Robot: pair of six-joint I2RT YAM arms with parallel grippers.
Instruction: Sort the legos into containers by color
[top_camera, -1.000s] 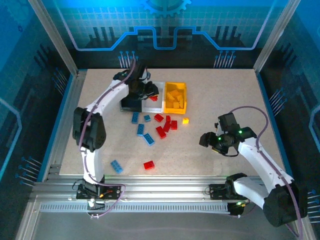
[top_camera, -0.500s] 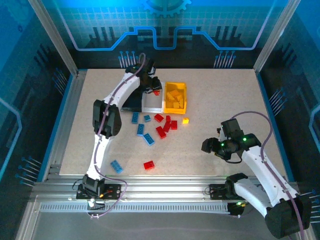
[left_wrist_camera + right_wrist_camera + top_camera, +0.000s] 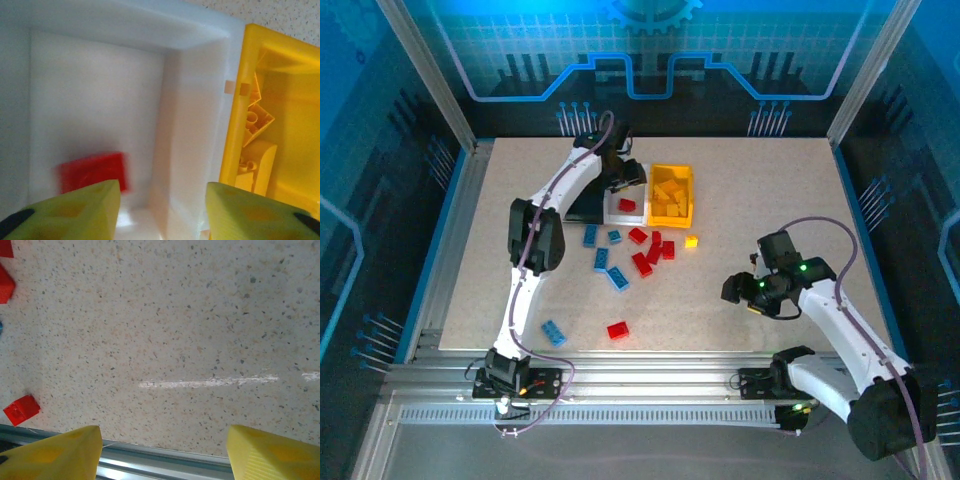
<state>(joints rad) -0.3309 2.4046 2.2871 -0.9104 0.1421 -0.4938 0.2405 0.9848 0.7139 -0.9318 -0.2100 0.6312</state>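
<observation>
Near the table's [image 3: 770, 180] near-left corner one blue brick [image 3: 553, 333] lay alone. At the far edge the black bin [image 3: 585, 212] was half hidden by the left arm [image 3: 560, 185]. Beside it the left gripper [image 3: 162, 192] hung half open and empty over the white bin [image 3: 190, 125], where a red brick [image 3: 92, 171] lay blurred, its pose unclear. This looked like the drop step for red; next the arm would need to lift and reach the loose bricks [image 3: 642, 263] at the middle. The yellow bin [image 3: 671, 195] stood next. Toward the right edge the right gripper [image 3: 165, 440] hovered open, holding nothing.
</observation>
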